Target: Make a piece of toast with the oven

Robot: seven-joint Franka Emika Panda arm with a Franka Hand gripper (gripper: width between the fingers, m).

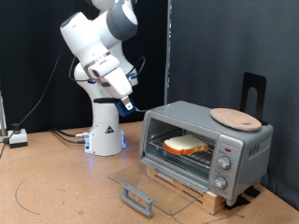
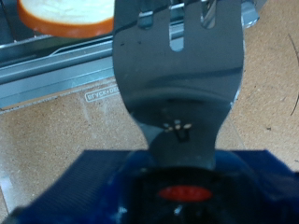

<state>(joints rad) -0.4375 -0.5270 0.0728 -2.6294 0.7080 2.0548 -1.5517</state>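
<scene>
Step judged: loading done. Piece of toast (image 1: pixel 187 144) seen on rack inside oven (image 1: pixel 245 142), below gripper (image 1: pixel 125 103), toward exterior view's right. Door (image 1: pixel 159 179) dropped open, lower down. Metal fork (image 2: pixel 177 65) projects ahead of gripper; fingers hidden, grip cannot be told. Door closing judged to require descent.

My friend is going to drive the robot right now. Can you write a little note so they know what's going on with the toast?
Gripper: raised in the air to the exterior view's left of the oven, touching nothing there. The wrist view shows a flat metal fork-like tool in front of the camera; whether the jaws are open or shut cannot be seen.
Piece of toast: lying on the wire rack inside the oven.
Oven door: dropped fully open, sloping down toward the table.
Round wooden plate: on top of the oven.
Done: toast is in the oven.
Left: door is not closed; knob settings too small to read.
</scene>
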